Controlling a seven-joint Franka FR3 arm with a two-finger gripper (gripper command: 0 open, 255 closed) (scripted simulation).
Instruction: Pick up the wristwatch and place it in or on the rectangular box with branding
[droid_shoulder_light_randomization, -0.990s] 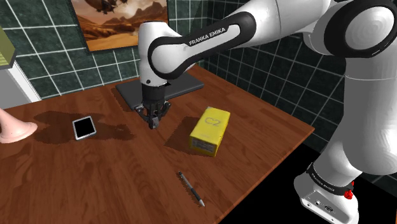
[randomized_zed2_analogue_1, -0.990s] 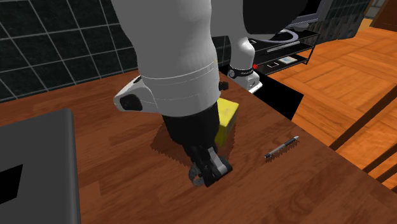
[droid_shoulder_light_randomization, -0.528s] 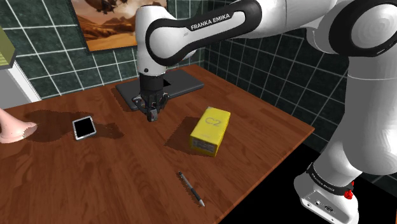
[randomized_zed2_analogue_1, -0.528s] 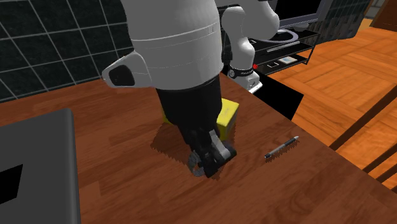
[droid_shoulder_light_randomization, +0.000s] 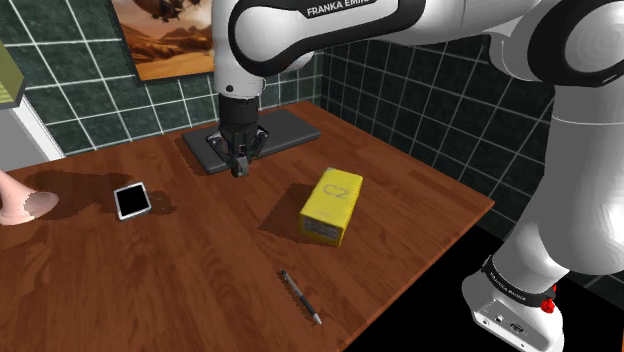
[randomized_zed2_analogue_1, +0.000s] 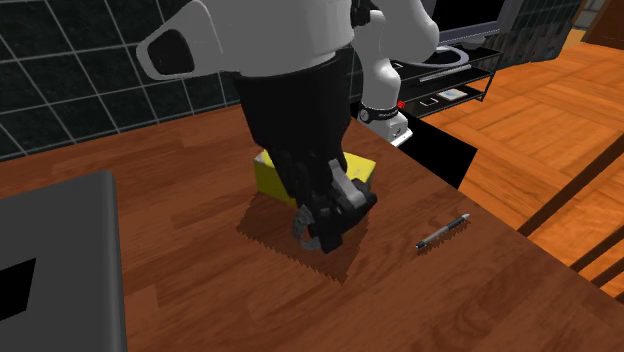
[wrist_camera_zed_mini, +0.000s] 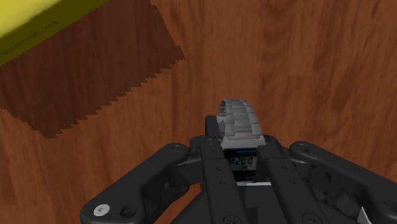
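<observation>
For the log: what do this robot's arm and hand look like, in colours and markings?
The arm is glossy white with rounded links and dark bands at the joints. One dark band carries white FRANKA EMIKA lettering. A small red spot sits near the base. The hand is all black.

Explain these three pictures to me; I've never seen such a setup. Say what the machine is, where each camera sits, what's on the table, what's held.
The machine is a white robot arm ending in a black two-finger gripper. The shoulder view looks down from beside its base; the second exterior view watches from across the table; the wrist view rides on the gripper. On the brown wooden table lie a yellow rectangular box marked C2, a slim dark pen, a small black white-framed tablet and a dark grey flat slab. The gripper is shut on a silver metal-link wristwatch with a digital face.
</observation>
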